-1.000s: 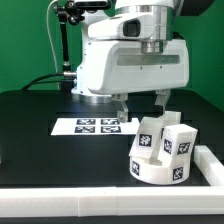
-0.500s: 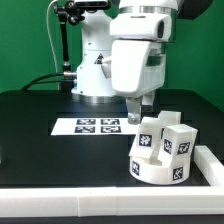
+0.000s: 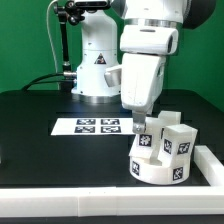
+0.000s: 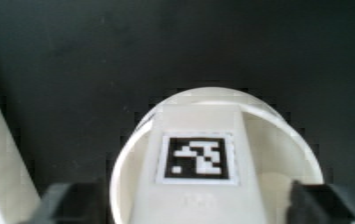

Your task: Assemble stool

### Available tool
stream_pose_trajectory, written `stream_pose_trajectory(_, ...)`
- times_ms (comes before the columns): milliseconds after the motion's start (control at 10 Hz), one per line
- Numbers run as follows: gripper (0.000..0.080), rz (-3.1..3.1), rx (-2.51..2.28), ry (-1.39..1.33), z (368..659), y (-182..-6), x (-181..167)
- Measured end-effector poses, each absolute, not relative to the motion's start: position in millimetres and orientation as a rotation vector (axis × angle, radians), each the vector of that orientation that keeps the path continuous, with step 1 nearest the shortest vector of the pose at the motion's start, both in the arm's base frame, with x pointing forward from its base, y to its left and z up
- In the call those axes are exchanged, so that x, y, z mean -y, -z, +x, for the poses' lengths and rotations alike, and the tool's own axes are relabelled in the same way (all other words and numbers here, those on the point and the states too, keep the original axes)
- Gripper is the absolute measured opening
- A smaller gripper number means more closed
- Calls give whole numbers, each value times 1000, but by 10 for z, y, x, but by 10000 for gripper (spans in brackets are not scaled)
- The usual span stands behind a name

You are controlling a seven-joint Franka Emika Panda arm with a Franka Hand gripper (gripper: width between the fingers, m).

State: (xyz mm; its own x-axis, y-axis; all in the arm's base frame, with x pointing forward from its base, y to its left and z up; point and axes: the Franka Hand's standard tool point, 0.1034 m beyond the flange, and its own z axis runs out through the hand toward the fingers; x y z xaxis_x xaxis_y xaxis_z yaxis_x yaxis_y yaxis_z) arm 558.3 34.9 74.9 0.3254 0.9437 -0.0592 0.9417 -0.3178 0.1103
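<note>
I have the arm leaning over the near right part of the black table [image 3: 40,130], with the gripper [image 3: 139,122] hanging just above the cluster of white stool parts. From the exterior view I can only see a silvery metal finger poking out beneath the white wrist housing, close to the top of the nearest leg [image 3: 151,135]; I cannot tell from there whether it touches the leg.

The wrist view helps more. A rounded white stool part [image 4: 206,150] with a black-and-white square tag takes up the lower middle of the frame, and the two fingertips [image 4: 81,203] stand on either side of it, spread wide. I see a sliver of space between each tip and the white plastic, so I read the jaws as spread around the part, not pinching it.

The stool pieces sit together at the exterior view's right, near the front: the round seat [image 3: 160,167] low on the table, with blocky legs, another of them at [image 3: 180,138], standing up at its far side, all carrying tags. Just to their right and in front runs the white L-shaped rail [image 3: 208,160]. The marker board [image 3: 95,127] lies flat to the left of the cluster, in front of the robot base [image 3: 95,70].
</note>
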Motion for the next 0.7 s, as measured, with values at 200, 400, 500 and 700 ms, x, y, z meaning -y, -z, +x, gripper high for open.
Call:
stream_pose_trajectory(200, 337, 2458, -1749, -25, 5582, -749, -338)
stream_pose_trajectory(400, 337, 2491, -1703, -28, 5583, -749, -330)
stream_pose_trajectory(500, 337, 2495, -1697, -28, 5583, -750, -327)
stream_pose_trajectory(700, 337, 2609, -1519, -42, 5584, -751, -321)
